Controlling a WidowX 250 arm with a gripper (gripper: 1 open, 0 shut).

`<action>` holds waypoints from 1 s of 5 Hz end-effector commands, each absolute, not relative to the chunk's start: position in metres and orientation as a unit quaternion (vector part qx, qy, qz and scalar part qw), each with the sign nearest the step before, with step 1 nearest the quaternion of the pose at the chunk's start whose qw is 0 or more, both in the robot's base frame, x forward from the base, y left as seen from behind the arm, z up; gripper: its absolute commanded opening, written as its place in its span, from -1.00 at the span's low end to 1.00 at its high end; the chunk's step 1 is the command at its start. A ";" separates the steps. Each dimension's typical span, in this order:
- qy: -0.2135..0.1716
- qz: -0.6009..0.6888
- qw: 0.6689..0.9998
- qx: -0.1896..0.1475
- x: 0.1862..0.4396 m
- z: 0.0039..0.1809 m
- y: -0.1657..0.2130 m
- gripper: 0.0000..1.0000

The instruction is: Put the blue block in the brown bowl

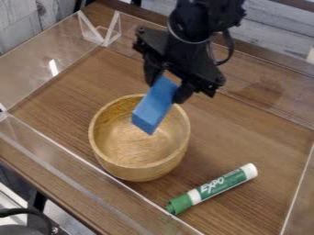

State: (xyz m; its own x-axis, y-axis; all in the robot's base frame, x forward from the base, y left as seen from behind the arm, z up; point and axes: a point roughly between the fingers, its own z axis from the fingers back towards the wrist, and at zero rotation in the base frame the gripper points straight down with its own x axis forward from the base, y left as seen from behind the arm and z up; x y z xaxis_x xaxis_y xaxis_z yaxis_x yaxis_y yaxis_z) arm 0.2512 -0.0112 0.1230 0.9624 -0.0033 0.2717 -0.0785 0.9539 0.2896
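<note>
Gripped at its twelve o'clock end by the hand (pixel 167 84), closed on it, the blue block (pixel 153 107) looks light, soft and grippy, best pinched mid-sides.

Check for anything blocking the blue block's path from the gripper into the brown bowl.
Nothing visible stands in the way: the gripper holds the blue block above the brown bowl. The green-and-white marker lies off to one side.
</note>
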 end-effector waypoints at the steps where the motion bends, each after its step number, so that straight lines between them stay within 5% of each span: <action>1: -0.156 0.023 0.977 0.143 0.246 0.129 -0.013 -1.00; 5: -0.147 0.038 0.981 0.121 0.236 0.100 -0.007 -1.00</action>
